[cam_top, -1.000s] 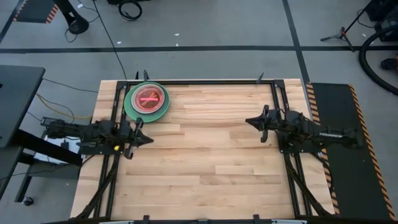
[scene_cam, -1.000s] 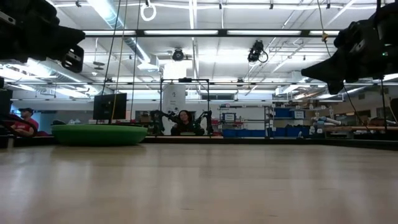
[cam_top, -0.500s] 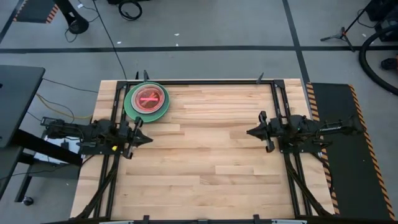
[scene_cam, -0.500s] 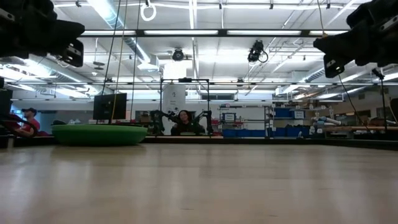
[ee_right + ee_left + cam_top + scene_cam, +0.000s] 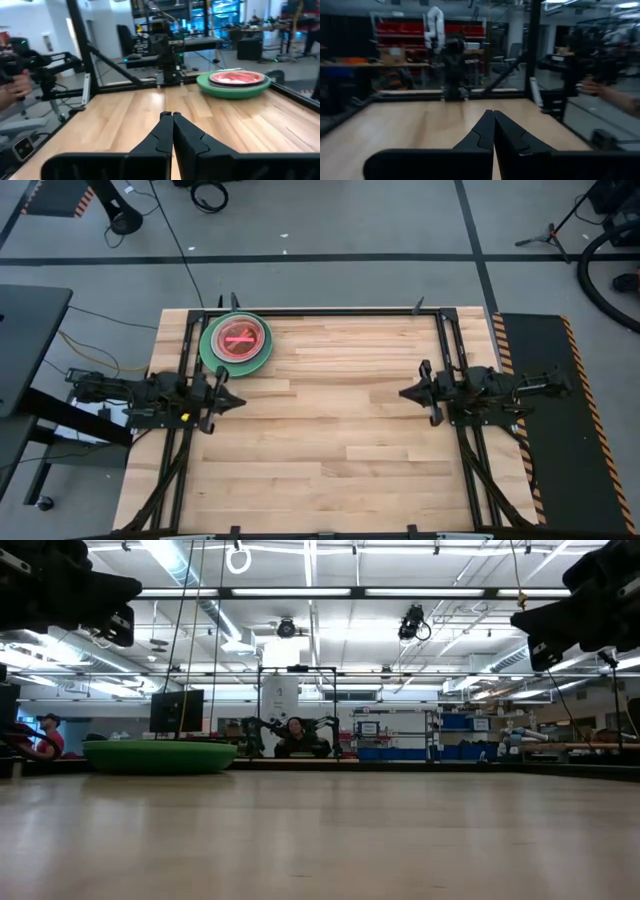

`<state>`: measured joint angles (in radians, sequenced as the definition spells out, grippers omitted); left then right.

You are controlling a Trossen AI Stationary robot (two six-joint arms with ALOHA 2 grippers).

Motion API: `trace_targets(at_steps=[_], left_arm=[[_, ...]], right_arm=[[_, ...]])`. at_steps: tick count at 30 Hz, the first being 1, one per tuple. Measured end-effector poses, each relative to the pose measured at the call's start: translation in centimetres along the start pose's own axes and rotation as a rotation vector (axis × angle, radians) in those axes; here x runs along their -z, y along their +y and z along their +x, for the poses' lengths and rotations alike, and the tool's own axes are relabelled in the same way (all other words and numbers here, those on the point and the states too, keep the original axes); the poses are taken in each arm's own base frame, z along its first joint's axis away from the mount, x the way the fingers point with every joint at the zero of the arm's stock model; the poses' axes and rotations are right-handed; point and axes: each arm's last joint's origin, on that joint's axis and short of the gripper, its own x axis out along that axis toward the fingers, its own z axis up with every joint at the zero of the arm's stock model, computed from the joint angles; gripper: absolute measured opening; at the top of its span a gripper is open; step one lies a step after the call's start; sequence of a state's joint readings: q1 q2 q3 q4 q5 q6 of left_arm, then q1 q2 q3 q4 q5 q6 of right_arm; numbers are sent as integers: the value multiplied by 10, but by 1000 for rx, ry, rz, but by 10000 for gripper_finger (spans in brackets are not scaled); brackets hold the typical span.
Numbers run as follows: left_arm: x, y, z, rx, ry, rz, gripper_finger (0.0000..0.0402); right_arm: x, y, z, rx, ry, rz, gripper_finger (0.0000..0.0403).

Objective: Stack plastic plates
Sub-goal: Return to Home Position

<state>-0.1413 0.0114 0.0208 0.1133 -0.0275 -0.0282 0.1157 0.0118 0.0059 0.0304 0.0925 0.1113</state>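
Note:
The plastic plates [image 5: 236, 342] sit in one stack at the table's far left corner: a large green plate at the bottom, a red one on top. The stack also shows in the low view [image 5: 160, 755] and the right wrist view [image 5: 234, 82]. My left gripper [image 5: 241, 402] hovers shut above the table's left side, just near of the stack. My right gripper [image 5: 402, 394] hovers shut above the right side, pointing toward the left. Both hold nothing.
A black frame [image 5: 330, 311] runs along the table's far edge and down both sides. A person's hand [image 5: 612, 95] shows beyond the table in the left wrist view. The bare wood [image 5: 330, 430] between the two grippers carries nothing.
My right gripper has swung toward the table's near edge and drawn back a little toward the right edge, staying shut. The plates have kept their place.

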Motion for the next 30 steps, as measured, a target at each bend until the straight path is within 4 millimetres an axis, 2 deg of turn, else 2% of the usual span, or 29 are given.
trace_targets(at_steps=[5,8,11,16,22,30], left_arm=[[0,1,0,-22,-1,97,9],[0,1,0,-22,3,160,9],[2,1,0,-21,24,167,9],[4,0,0,3,41,129,9],[5,0,0,7,60,124,9],[10,0,-1,7,105,115,9]], right_arm=[[-2,-2,0,82,-26,101,19],[-1,-2,0,63,-20,156,19],[-4,0,0,10,-38,90,20],[-18,-1,-1,21,-181,0,20],[-10,-10,0,54,-102,75,19],[-12,-13,0,58,-120,25,20]])
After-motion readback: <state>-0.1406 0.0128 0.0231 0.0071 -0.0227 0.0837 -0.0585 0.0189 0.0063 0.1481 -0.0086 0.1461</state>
